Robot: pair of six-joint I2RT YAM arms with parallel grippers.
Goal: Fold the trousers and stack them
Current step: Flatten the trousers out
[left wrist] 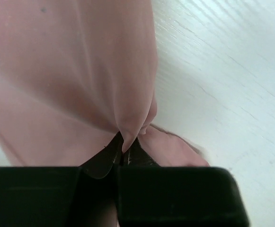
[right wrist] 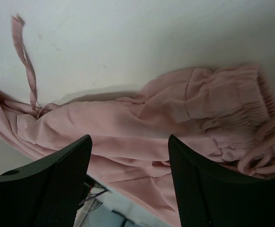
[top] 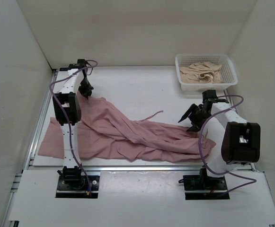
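The dusty-pink trousers (top: 128,135) lie spread and wrinkled across the near half of the table. My left gripper (top: 85,89) is shut on a leg end of the trousers (left wrist: 80,85) and holds it near the table top at the far left; a pinched fold of fabric is between the jaws (left wrist: 124,150). My right gripper (top: 194,119) is open and empty, hovering above the gathered waistband (right wrist: 232,104) at the right. The drawstring (right wrist: 27,66) trails on the table.
A white plastic basket (top: 225,61) with beige cloth (top: 201,72) stands at the back right. White walls enclose the table on three sides. A metal rail runs along the table's left and near edges.
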